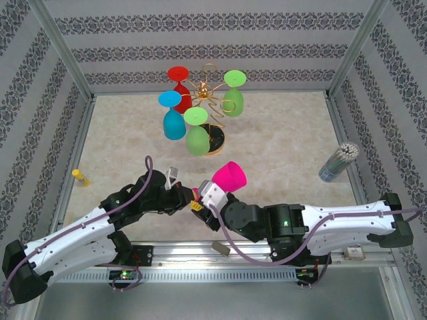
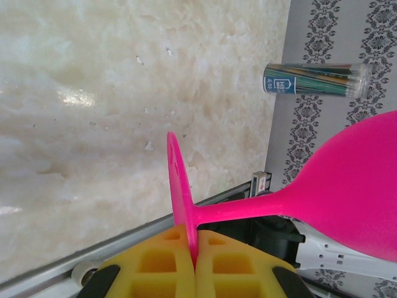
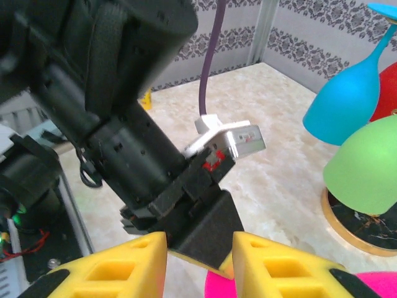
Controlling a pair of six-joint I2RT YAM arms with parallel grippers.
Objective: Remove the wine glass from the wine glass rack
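The pink wine glass (image 1: 229,177) is held in the air, away from the rack, above the table's near edge, lying sideways with its bowl (image 2: 360,192) to the right. My left gripper (image 2: 195,248) is shut on the thin edge of the glass's foot (image 2: 178,186). My right gripper (image 3: 200,248) stands open right beside it, its yellow fingers (image 3: 130,264) apart and gripping nothing, with the left gripper's black body between and beyond them. The gold wire wine glass rack (image 1: 207,90) stands at the back on its black base (image 3: 360,230), carrying red (image 1: 179,83), blue (image 1: 173,120) and two green glasses (image 1: 197,137).
A clear tube of thin sticks (image 1: 339,162) lies at the right edge of the table. A small yellow object (image 1: 81,177) sits at the left edge. A small box (image 1: 355,252) rests on the front rail. Metal frame posts bound the table.
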